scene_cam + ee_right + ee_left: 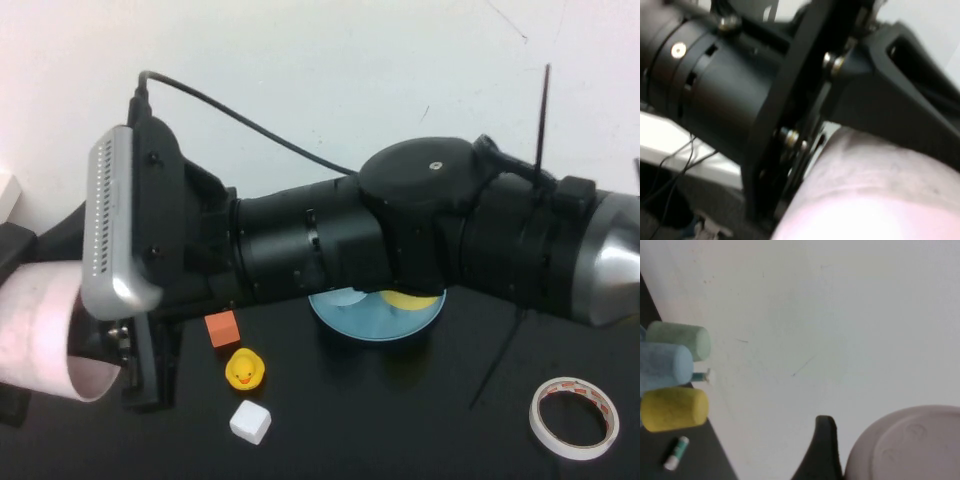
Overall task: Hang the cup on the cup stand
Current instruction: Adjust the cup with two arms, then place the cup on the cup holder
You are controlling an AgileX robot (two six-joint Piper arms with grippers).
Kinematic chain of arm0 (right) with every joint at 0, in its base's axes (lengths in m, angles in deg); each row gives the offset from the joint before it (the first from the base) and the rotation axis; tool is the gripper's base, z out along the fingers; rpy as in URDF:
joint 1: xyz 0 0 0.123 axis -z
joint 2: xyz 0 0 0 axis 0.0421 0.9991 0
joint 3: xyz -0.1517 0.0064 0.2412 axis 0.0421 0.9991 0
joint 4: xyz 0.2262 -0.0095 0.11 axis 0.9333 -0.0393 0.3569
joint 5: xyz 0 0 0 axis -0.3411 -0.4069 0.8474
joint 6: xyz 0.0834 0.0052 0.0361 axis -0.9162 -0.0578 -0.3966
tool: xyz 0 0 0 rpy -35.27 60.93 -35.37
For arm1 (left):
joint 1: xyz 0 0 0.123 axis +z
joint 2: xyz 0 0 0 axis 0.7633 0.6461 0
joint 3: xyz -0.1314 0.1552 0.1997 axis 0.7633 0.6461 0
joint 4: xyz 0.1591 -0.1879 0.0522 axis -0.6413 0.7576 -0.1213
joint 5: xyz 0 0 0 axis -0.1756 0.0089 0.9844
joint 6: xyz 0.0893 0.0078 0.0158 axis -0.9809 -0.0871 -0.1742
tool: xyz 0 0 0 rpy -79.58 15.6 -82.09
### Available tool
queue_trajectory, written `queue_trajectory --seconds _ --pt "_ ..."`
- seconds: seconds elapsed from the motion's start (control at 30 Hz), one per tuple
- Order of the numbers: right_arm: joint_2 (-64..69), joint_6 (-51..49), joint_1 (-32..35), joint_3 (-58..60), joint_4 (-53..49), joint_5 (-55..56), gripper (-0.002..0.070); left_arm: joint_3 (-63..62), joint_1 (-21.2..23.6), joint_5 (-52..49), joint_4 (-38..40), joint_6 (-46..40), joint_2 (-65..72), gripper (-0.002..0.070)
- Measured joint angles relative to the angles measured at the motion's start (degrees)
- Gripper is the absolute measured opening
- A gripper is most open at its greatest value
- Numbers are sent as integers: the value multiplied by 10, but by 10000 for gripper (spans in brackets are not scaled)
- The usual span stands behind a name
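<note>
The pale pink cup [38,330] hangs on its side in the air at the far left, its open rim facing right. My left gripper [890,440] holds it by the base, with one black finger [824,450] against its side. My right arm crosses the whole table, and my right gripper [135,372] is at the cup's rim. The cup fills the lower right of the right wrist view [880,190]. The light blue cup stand [375,322] sits mid-table, mostly hidden under the right arm. In the left wrist view, a white-tipped peg [706,375] of the stand is bare.
Green [680,339], light blue [665,367] and yellow [674,409] cups hang on the stand. An orange cube [222,328], a yellow duck [244,369] and a white cube [250,421] lie left of the stand. A tape roll [573,417] lies front right. A glue stick [677,453] lies near the stand.
</note>
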Motion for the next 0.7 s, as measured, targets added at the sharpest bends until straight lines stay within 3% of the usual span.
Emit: queue_trajectory --seconds 0.37,0.5,0.6,0.7 --pt "-66 -181 77 0 -159 -19 424 -87 0 10 -3 -307 2 563" --pt "-87 -260 119 0 -238 -69 419 -120 0 10 -3 -511 12 563" --pt "-103 -333 153 0 -305 -142 378 -136 0 -13 -3 -678 37 563" --pt "-114 -408 182 0 -364 -234 265 -151 0 -51 -3 -809 81 563"
